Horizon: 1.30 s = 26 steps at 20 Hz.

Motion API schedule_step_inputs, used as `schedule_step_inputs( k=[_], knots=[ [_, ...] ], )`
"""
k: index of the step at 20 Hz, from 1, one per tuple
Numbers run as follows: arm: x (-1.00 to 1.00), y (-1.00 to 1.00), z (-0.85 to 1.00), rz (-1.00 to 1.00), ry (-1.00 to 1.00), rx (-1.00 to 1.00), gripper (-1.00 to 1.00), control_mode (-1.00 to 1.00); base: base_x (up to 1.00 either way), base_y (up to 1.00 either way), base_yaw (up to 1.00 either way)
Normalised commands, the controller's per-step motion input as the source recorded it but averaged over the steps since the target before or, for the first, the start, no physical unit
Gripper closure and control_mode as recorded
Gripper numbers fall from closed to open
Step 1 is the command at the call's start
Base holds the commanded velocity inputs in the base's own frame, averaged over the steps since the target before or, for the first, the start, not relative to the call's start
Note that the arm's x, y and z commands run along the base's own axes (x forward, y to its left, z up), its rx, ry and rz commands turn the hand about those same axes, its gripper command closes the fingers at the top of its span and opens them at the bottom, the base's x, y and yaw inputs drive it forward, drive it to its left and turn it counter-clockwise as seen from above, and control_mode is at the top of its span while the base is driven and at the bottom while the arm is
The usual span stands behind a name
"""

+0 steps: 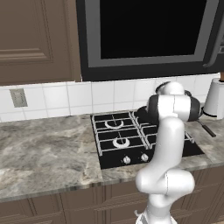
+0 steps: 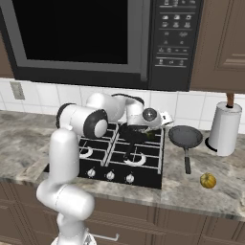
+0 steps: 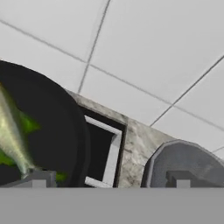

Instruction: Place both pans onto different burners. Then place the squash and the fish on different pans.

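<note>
One dark pan [image 2: 135, 135] [image 3: 57, 131] rests on the back right burner of the black hob [image 2: 103, 165], its handle pointing forward. In it lies an elongated grey-green fish [image 3: 13, 135] with bright green patches. The other pan [image 2: 185, 136] [image 3: 183, 159] sits empty on the counter right of the hob. A small yellow-orange squash [image 2: 207, 180] lies on the counter in front of that pan. My gripper [image 2: 164, 119] [image 3: 109, 181] hovers open and empty above the gap between the two pans, facing the tiled wall.
A white paper towel roll [image 2: 224, 128] [image 1: 215, 98] stands right of the counter pan. A microwave [image 2: 95, 38] hangs low over the hob. The silver-ringed left burners [image 1: 114, 124] [image 1: 121, 142] are bare. A grey marble counter [image 1: 43, 148] stretches to the left.
</note>
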Motion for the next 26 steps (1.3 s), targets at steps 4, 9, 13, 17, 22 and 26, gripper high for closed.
schedule_step_inputs(
  k=[4,9,13,17,22,26],
  knots=[
    [0.00,-0.20,0.00,-0.09,0.13,0.16,-1.00,-1.00,0.00,0.00,0.00],
    [-0.03,-0.14,0.02,-0.09,0.13,0.09,-1.00,-1.00,0.00,0.00,0.00],
    [-0.08,-0.03,0.00,-0.08,0.13,0.02,-1.00,-1.00,0.00,0.00,0.00],
    [-0.12,-0.04,0.00,-0.05,0.10,0.00,-1.00,-1.00,0.00,0.00,0.00],
    [-0.15,-0.20,0.00,0.00,0.02,0.00,-1.00,-1.00,0.00,0.00,0.00],
    [-0.26,-0.34,-0.04,0.00,0.00,0.00,-1.00,-1.00,0.00,0.00,0.00]
  ],
)
